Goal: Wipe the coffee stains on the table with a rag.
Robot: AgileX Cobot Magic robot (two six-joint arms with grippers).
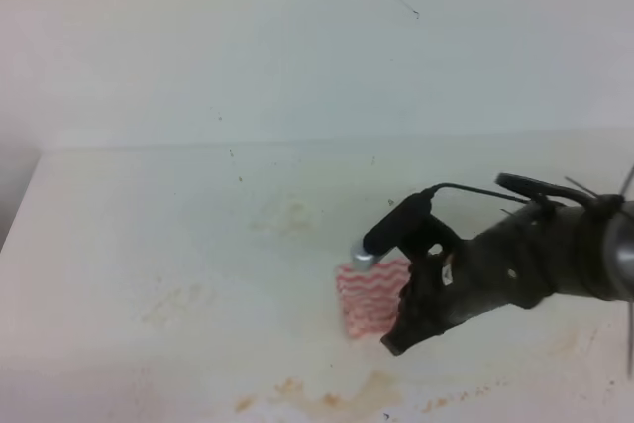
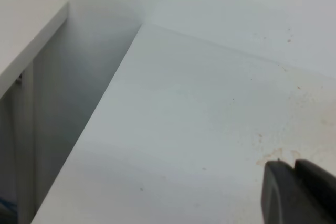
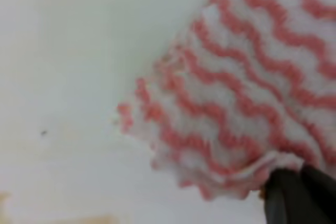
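Observation:
The rag [image 1: 365,299], a small cloth with red-and-white wavy stripes, lies on the white table [image 1: 149,225] right of centre. My right gripper [image 1: 399,329] reaches in from the right and is shut on the rag's right edge. The right wrist view shows the rag [image 3: 241,103] bunched at my right gripper [image 3: 299,182]. The coffee stains [image 1: 337,398], amber-brown with paler smears, lie along the front edge just below the rag. My left gripper [image 2: 295,177] shows only in the left wrist view, fingers together, empty, over the table [image 2: 184,129].
Faint tan marks [image 1: 287,215] sit behind the rag and more at the left [image 1: 173,304]. A white wall rises behind the table. The table's left edge [image 2: 100,114] drops off beside a second white surface [image 2: 26,30].

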